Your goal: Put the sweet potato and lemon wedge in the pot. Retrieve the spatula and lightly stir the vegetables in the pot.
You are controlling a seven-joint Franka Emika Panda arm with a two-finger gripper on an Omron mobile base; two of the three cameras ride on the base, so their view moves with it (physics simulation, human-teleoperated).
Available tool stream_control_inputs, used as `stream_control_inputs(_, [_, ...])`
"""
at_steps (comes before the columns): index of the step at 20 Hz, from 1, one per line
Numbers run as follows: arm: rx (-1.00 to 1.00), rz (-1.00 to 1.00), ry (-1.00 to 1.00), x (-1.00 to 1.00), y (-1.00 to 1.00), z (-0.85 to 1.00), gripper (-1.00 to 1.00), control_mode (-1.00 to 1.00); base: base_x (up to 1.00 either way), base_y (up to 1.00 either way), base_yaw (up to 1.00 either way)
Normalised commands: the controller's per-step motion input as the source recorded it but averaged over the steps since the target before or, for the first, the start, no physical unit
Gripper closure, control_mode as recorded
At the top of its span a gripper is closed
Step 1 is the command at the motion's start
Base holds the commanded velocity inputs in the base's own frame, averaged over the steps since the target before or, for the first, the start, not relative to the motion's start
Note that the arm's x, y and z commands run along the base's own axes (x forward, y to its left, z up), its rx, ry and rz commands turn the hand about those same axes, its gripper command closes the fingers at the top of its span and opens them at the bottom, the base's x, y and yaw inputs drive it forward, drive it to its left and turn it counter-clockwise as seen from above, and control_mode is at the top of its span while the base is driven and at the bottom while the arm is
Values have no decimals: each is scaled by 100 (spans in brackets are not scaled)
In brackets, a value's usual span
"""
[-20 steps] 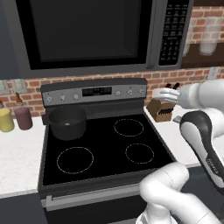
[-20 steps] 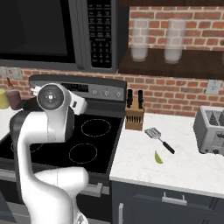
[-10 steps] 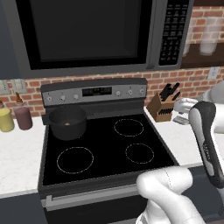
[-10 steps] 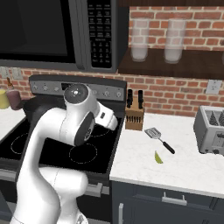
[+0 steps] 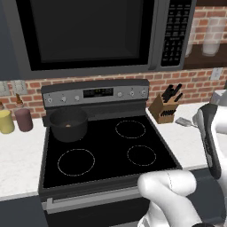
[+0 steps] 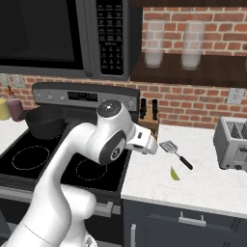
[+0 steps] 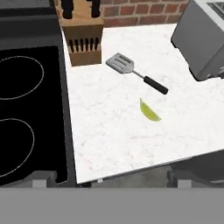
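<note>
No legible text anywhere in the kitchen.
The microwave keypad (image 6: 112, 36) carries rows of pale marks, and the stove's control panel (image 5: 98, 92) has a small display with faint lit characters, but both are too small and blurred to read. No brand or label can be made out on the toaster (image 6: 232, 143) or knife block (image 7: 82, 36).

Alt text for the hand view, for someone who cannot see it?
Looking down on a white marble counter: a lemon wedge lies near the middle, with a spatula just beyond it, slotted head toward a wooden knife block. A black stovetop runs along the left and a toaster sits at the upper right.
</note>
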Motion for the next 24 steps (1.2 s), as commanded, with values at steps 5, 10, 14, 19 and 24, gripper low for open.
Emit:
stream_control_inputs(5, [-16, 0, 19, 10, -57, -28, -100, -100, 0, 0, 0])
stream_control_inputs(10, [-6, 0, 23, 16, -25, -56, -100, -100, 0, 0, 0])
stream_control_inputs(14, [0, 0, 24, 34, -17, -54, -100, -100, 0, 0, 0])
stream_control_inputs(19, [2, 0, 17, 44, -28, -37, -100, -100, 0, 0, 0])
stream_control_inputs(24, [4, 0, 13, 37, -33, -34, -100, -100, 0, 0, 0])
